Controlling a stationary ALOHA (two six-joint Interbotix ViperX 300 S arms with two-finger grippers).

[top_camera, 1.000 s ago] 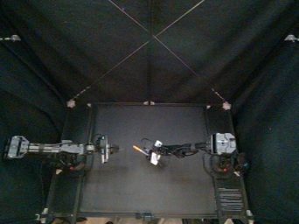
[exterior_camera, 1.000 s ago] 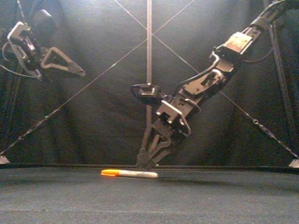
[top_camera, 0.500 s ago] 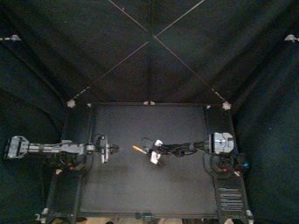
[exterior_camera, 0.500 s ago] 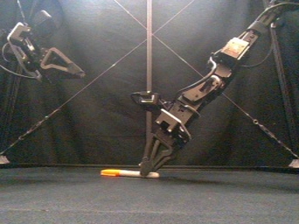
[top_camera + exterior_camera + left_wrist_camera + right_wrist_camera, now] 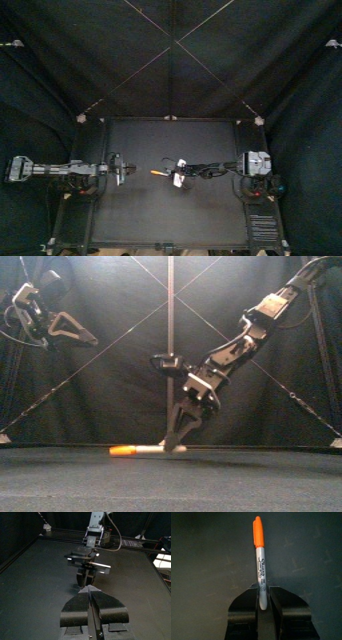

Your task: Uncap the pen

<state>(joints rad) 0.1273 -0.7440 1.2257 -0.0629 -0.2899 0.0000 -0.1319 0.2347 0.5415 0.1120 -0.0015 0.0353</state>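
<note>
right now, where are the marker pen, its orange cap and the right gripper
marker pen [image 5: 260, 564]: right wrist view, printed barrel
orange cap [image 5: 257, 532]: right wrist view, cap's middle
right gripper [image 5: 170, 442]: front view, between the jaws' tips

Table bare around right end effector; pen cap end free; left end effector well apart, raised.

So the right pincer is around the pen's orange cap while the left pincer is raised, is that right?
Not quite: the right pincer is around the pen's white barrel, not its orange cap, as the right wrist view shows; the left pincer is indeed raised.
</note>
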